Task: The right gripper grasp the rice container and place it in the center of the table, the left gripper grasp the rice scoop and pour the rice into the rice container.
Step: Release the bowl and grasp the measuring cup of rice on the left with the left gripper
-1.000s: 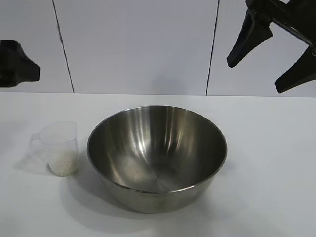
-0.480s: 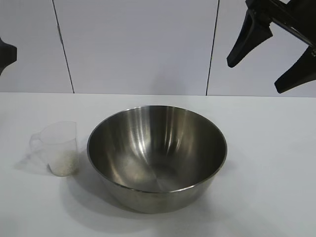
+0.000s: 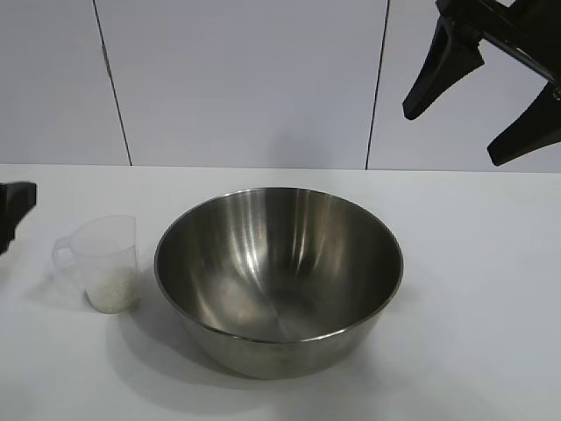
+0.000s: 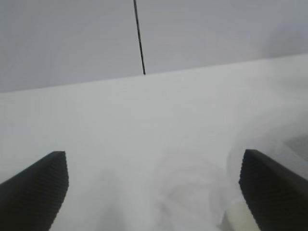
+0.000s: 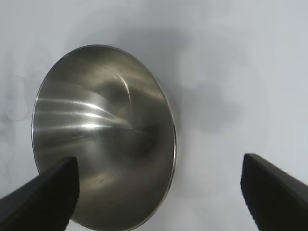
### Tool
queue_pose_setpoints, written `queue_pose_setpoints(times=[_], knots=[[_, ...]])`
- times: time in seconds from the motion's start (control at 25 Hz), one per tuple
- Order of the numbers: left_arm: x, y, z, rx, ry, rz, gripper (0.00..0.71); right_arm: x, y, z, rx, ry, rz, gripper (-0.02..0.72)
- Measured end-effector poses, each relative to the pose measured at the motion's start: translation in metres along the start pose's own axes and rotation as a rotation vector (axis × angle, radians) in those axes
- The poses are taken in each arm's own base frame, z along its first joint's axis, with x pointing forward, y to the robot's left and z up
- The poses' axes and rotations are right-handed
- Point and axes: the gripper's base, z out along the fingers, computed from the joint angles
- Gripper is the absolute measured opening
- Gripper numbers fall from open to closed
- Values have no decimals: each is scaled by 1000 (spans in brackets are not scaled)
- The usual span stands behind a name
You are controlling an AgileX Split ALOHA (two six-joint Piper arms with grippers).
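With the rice container (image 3: 279, 281) set mid-table (image 3: 473, 263), we judge the scoop step is in hand: our left gripper (image 3: 12, 210), jaws spread wide and empty, sits low just beside the rice scoop (image 3: 103, 263). Next we must close on its handle. The right gripper (image 3: 478, 92) hangs wide above the container. No writing is readable.

— How is the light? Bright and even over the flat plain white tabletop (image 3: 473, 263), with a soft grey shadow spreading in front of the large round shiny stainless-steel bowl (image 3: 279, 281).

— Any glare or blur? Pale streaks gleam inside that bowl's wall; beside it, the small clear plastic cup (image 4: 192, 202) smears out of focus in the left wrist view.
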Motion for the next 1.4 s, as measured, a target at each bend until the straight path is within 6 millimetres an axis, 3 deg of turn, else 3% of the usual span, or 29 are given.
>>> queue_pose_setpoints(times=[0.28, 1.04, 1.4], knots=[[8, -4, 2, 31, 33, 49, 614, 0, 0, 0, 0, 0, 0, 631], [14, -5, -5, 55, 51, 67, 604, 0, 0, 0, 0, 0, 0, 631], [47, -15, 5, 119, 199, 106, 604, 0, 0, 0, 0, 0, 0, 631]])
